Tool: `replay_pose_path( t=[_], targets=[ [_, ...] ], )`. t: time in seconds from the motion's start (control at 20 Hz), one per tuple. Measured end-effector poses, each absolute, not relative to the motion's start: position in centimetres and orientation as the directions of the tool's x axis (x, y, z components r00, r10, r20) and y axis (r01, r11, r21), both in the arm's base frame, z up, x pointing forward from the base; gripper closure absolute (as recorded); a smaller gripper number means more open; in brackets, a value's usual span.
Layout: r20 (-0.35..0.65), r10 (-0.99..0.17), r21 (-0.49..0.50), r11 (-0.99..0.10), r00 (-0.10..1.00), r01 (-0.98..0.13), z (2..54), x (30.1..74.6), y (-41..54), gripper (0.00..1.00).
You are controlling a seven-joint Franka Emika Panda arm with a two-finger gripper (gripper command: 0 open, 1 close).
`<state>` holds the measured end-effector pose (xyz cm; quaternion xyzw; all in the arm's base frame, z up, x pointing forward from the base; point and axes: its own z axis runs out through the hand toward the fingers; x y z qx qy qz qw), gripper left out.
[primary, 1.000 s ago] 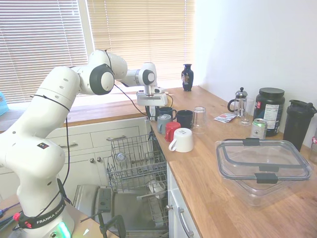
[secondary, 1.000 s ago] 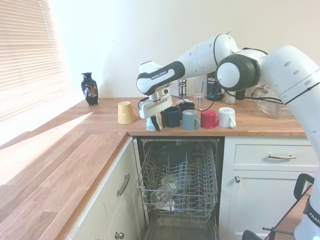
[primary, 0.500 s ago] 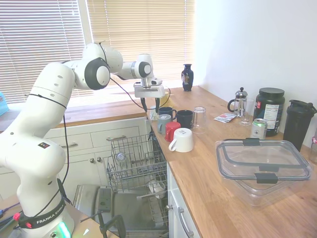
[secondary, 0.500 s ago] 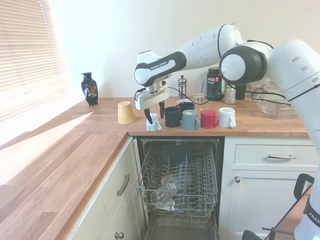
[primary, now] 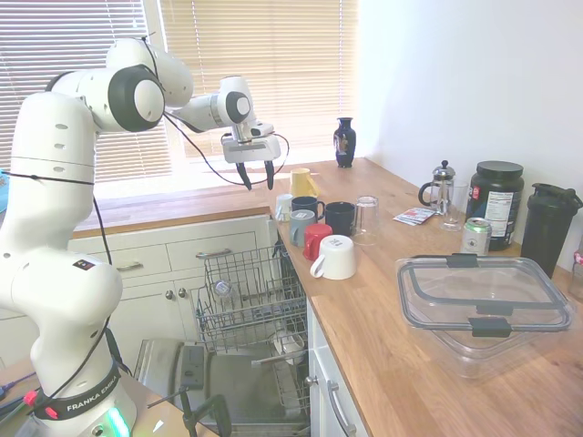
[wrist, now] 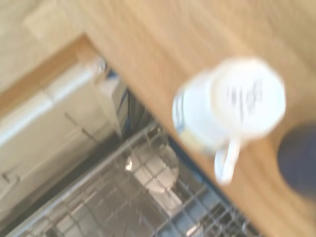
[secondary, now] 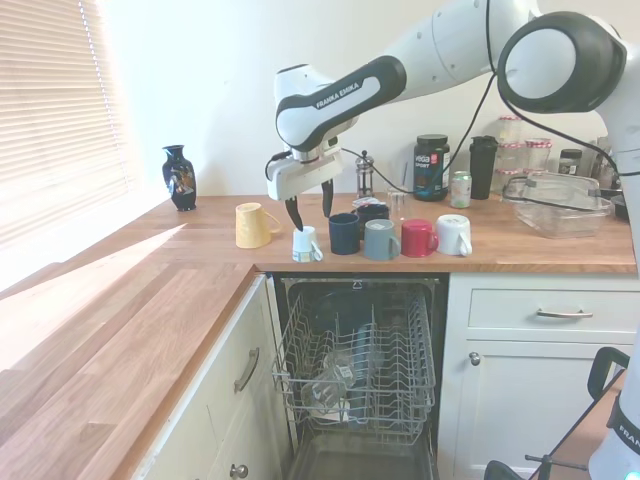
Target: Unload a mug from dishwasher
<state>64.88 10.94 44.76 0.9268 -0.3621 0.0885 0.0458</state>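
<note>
Hovering above the wooden counter (secondary: 200, 250), the gripper (secondary: 307, 206) hangs with its dark jaws spread apart and nothing between them, just above the mug (secondary: 305, 244). In the second exterior view that small white mug stands upside down at the counter's front edge, centre of the frame, leftmost in a row with a navy mug (secondary: 343, 233), a grey-blue mug (secondary: 380, 240), a red mug (secondary: 417, 238) and a bigger white mug (secondary: 454, 235). A yellow mug (secondary: 251, 224) stands upside down to its left. Below, the dishwasher (secondary: 358, 370) is open, its wire rack (secondary: 385, 345) pulled out. The blurred wrist view shows the mug (wrist: 232, 108) base-up on wood beside the rack.
</note>
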Motion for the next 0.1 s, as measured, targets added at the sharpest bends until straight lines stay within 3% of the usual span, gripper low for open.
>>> replay_pose_path(
  t=[0.1],
  targets=[
    [0.187,-0.677,0.022,-0.721,0.711,-0.692,43.17,63.24,10.77,0.0]
  ],
)
